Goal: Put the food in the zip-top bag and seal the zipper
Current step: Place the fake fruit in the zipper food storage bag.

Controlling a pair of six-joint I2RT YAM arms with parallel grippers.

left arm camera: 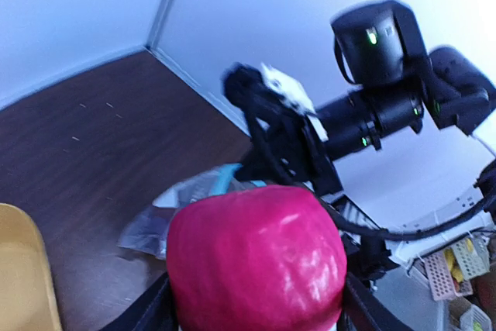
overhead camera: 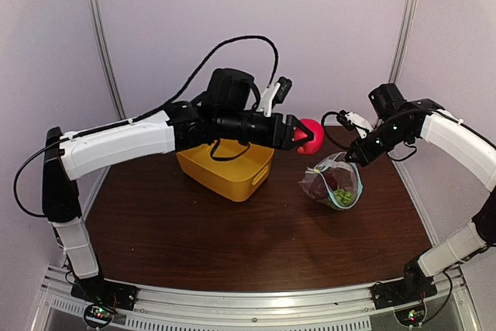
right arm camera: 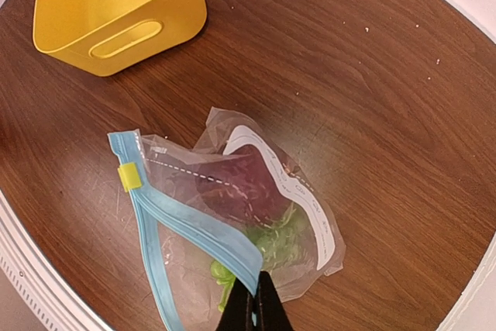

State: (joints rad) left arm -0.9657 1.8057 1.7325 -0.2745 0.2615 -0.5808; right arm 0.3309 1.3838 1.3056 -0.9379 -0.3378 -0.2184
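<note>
Left gripper (overhead camera: 299, 136): one fruit (left arm camera: 256, 257); bag (overhead camera: 350, 184): two

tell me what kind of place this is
Probably a robotics lab test cell: a white-and-black left arm and right arm bolted to a ribbed metal rail at the edge of a dark wood-grain table, plain pale wall panels around it, and a bright pink-red toy fruit as prop.

Your left claw (overhead camera: 300, 136) grips a glossy pink-red fruit (left arm camera: 256, 261); by your right claw (right arm camera: 253, 312), light blue zipper (right arm camera: 198, 230), maroon fruit (right arm camera: 240, 184), green grapes (right arm camera: 279, 242).
</note>
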